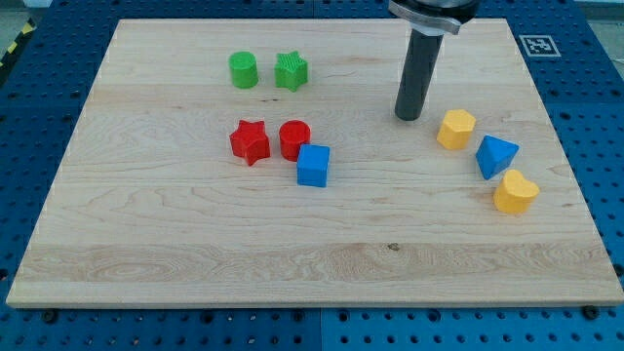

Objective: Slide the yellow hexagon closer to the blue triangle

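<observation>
Yellow hexagon [456,129] beside one blue triangle [495,156], my tip [409,117] just left; no claw visible.

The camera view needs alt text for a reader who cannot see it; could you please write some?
My tip rests on a wooden board, just left of the yellow hexagon, which sits beside the blue triangle and a yellow heart. Red, blue and green blocks lie further left.

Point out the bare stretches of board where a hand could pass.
Bare: the whole strip below the blue cube, and the view's left beyond the red star. Crowded: the view's right, where my tip stands beside the yellow hexagon and blue triangle.
</observation>
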You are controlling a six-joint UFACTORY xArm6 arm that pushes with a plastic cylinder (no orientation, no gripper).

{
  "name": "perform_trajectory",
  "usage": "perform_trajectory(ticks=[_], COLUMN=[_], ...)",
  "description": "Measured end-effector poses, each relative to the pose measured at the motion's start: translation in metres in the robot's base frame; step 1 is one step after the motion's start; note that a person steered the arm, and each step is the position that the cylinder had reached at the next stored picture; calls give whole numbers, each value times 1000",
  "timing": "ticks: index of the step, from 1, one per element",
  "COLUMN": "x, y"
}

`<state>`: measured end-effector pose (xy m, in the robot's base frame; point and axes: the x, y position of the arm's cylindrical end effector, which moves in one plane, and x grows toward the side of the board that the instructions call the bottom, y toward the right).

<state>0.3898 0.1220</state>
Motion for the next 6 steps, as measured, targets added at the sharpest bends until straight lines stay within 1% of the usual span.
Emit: perform_trajectory(ticks=[2, 4, 6], x=[24, 31, 33], y=[12, 20, 44])
